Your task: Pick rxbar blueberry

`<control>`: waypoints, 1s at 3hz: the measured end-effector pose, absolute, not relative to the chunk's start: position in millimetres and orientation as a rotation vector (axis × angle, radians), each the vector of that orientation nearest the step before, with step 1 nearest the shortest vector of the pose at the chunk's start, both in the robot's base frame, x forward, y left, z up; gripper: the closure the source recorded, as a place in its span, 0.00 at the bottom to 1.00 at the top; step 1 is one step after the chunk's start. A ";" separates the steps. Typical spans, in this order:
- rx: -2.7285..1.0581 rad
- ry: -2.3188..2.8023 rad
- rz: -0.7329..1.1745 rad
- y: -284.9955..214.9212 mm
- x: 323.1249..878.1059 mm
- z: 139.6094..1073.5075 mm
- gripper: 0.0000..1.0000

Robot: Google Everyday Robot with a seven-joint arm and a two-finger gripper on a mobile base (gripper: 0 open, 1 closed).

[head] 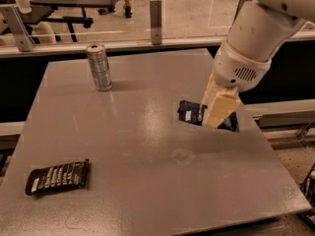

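The rxbar blueberry (191, 112) is a dark navy bar with white lettering at the table's right side. My gripper (217, 118) comes down from the white arm at the upper right and is shut on the bar's middle. Its cream fingers (220, 103) cover the bar's centre, so only the left end and a bit of the right end (229, 124) show. The bar looks slightly raised off the grey table (147, 181).
A black-wrapped bar (58, 176) lies at the front left of the table. A silver can (99, 67) stands upright at the back left. A railing with glass panels (155, 14) runs behind the table. The table's right edge is close to the gripper.
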State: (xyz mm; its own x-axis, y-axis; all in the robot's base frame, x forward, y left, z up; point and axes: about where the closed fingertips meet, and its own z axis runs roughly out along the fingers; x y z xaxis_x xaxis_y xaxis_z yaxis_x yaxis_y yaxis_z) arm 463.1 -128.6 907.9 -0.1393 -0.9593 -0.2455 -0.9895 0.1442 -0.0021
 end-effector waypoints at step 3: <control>-1.931 2.074 0.303 -99.2 463.2 966.6 1.00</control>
